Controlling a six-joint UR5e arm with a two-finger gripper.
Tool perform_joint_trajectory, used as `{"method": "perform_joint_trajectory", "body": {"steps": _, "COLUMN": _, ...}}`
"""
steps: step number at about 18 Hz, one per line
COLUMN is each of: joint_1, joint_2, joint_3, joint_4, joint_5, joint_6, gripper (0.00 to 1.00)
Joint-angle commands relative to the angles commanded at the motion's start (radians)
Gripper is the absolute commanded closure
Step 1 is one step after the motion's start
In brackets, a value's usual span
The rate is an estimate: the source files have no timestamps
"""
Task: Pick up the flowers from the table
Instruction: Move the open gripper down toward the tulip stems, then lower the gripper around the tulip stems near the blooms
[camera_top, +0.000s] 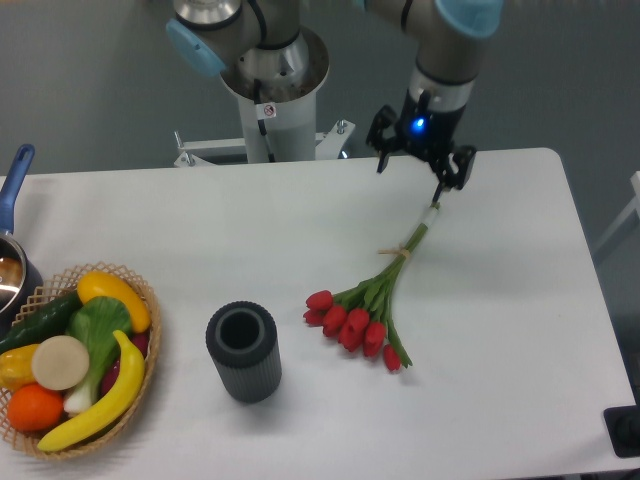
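Near the far edge of the table (500, 330), the gripper (412, 166) hung with its two fingers spread apart and nothing between them, a blue light glowing on its body. It was poised above the cut ends of the stems, one fingertip close to the stem tips in the picture, though whether it touched them could not be told. On the white tabletop lay the flowers (368, 305), flat and right of centre, red buds pointing toward the near edge and green stems running up and to the right, bound by a pale band about midway. Left of the buds stood a dark ribbed cylinder (243, 351), upright and open at the top. At the left edge sat a wicker basket (150, 318) holding toy fruit and vegetables, with a blue-handled pot (14, 243) partly visible behind it.
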Motion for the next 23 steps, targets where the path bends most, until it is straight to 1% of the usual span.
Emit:
{"method": "perform_joint_trajectory", "body": {"steps": 1, "joint_1": -0.003, "joint_2": -0.011, "joint_3": -0.018, "joint_4": 0.043, "joint_5": 0.0, "joint_6": -0.016, "gripper": 0.0}}
{"method": "perform_joint_trajectory", "body": {"steps": 2, "joint_1": -0.005, "joint_2": -0.018, "joint_3": -0.031, "joint_4": 0.074, "joint_5": 0.0, "joint_6": -0.022, "gripper": 0.0}}
{"method": "perform_joint_trajectory", "body": {"steps": 5, "joint_1": -0.034, "joint_2": -0.057, "joint_3": -0.032, "joint_4": 0.092, "joint_5": 0.003, "joint_6": -0.043, "gripper": 0.0}}
{"method": "perform_joint_trajectory", "body": {"steps": 6, "joint_1": -0.035, "joint_2": -0.075, "joint_3": -0.023, "joint_4": 0.099, "joint_5": 0.006, "joint_6": -0.046, "gripper": 0.0}}
{"method": "perform_joint_trajectory", "body": {"steps": 7, "joint_1": -0.041, "joint_2": -0.116, "joint_3": -0.008, "joint_4": 0.106, "joint_5": 0.012, "joint_6": -0.048, "gripper": 0.0}}
{"method": "perform_joint_trajectory", "body": {"steps": 9, "joint_1": -0.048, "joint_2": -0.164, "joint_3": -0.003, "joint_4": 0.138, "joint_5": 0.055, "joint_6": -0.049, "gripper": 0.0}}
{"method": "perform_joint_trajectory", "body": {"steps": 11, "joint_1": -0.069, "joint_2": -0.193, "joint_3": -0.003, "joint_4": 0.177, "joint_5": 0.074, "joint_6": -0.056, "gripper": 0.0}}
{"method": "perform_joint_trajectory", "body": {"steps": 14, "joint_1": -0.075, "joint_2": -0.232, "joint_3": 0.006, "joint_4": 0.186, "joint_5": 0.072, "joint_6": -0.062, "gripper": 0.0}}
{"method": "perform_joint_trajectory", "body": {"steps": 18, "joint_1": -0.094, "joint_2": -0.256, "joint_3": 0.007, "joint_4": 0.195, "joint_5": 0.071, "joint_6": -0.089, "gripper": 0.0}}
{"method": "perform_joint_trajectory", "body": {"steps": 21, "joint_1": -0.103, "joint_2": -0.285, "joint_3": 0.009, "joint_4": 0.238, "joint_5": 0.069, "joint_6": -0.106, "gripper": 0.0}}
{"method": "perform_joint_trajectory", "body": {"steps": 23, "joint_1": -0.107, "joint_2": -0.295, "joint_3": 0.009, "joint_4": 0.251, "joint_5": 0.069, "joint_6": -0.111, "gripper": 0.0}}
